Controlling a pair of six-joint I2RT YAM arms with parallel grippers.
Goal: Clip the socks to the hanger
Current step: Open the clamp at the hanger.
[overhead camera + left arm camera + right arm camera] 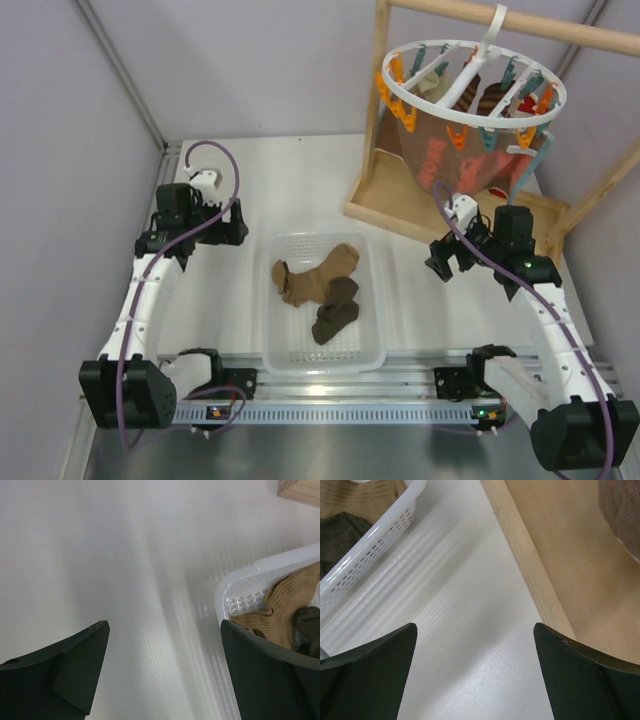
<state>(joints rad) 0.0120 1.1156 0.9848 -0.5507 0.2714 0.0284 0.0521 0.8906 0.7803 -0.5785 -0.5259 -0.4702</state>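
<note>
Closest to the arm bases is the white basket [270, 300], and the socks are heaped inside it. The tan socks [315, 278] sit toward 12 o'clock and the dark brown socks [335, 312] toward 5, touching each other. They look light, floppy and a bit grippy, so I'd pinch a cuff or toe that sticks out of the heap. Go for the middle and you'd probably lift two.

The left gripper [165, 630] is off at 10 o'clock from the basket and the right gripper [475, 627] at 2 o'clock. Both are spread wide with nothing in them, over bare worktop [300, 180].

Further back at 1 o'clock, the hanger [425, 107] dangles from the wooden frame [400, 215], with a printed cloth [450, 160] below it. Something tan and something dark may be pegged up there, but I can't tell. The number of socks in the heap is unclear too.
</note>
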